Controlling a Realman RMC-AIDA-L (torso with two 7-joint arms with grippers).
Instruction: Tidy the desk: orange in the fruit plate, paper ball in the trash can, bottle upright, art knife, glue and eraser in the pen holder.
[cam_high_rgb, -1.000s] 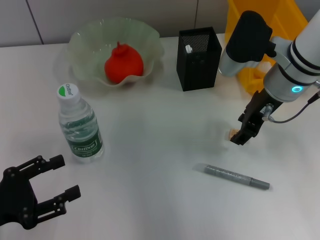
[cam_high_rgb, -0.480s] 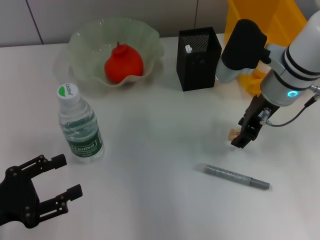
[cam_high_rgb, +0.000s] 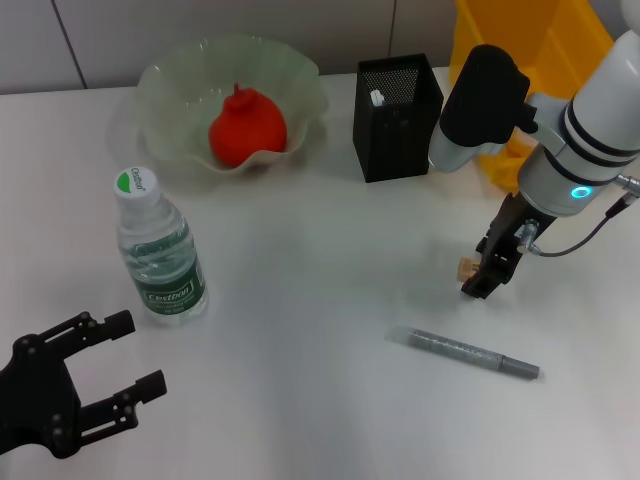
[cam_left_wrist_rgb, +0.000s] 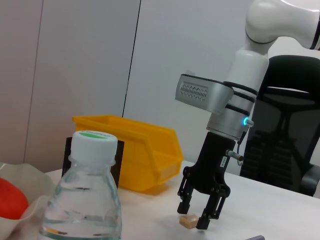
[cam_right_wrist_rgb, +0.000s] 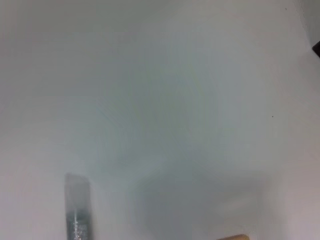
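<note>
Right gripper: our right gripper (cam_high_rgb: 484, 274) has dropped a little lower over the past second and now stands tips-down on the table (cam_high_rgb: 320, 300), near the yellow trash can (cam_high_rgb: 520, 60).
Eraser: the eraser (cam_high_rgb: 466, 267) lies on the table right at those tips; in the left wrist view it sits between the two fingers (cam_left_wrist_rgb: 206, 219), which are parted around it, released and not yet clenched.
What changed: only that small descent and a slight shift of the arm; the eraser has not moved.
What it means: we judge the pick of the eraser is about to begin, with the squeeze and the lift to the pen holder (cam_high_rgb: 397, 116) yet to come.
Left gripper: our left gripper (cam_high_rgb: 95, 375) waits at the near left corner of the table, fingers spread, holding nothing.
Done so far: the orange (cam_high_rgb: 246, 128) sits in the fruit plate (cam_high_rgb: 170, 85); the bottle (cam_high_rgb: 158, 250) stands upright in front of the plate; a white item shows inside the pen holder.
Left over: a slim grey stick (cam_high_rgb: 465, 352) lies flat on the table, nearer to us than the eraser and apart from it.
Paper ball: we see none on the table.
Risk: the eraser is small, so an off-centre squeeze could tip it out sideways.
</note>
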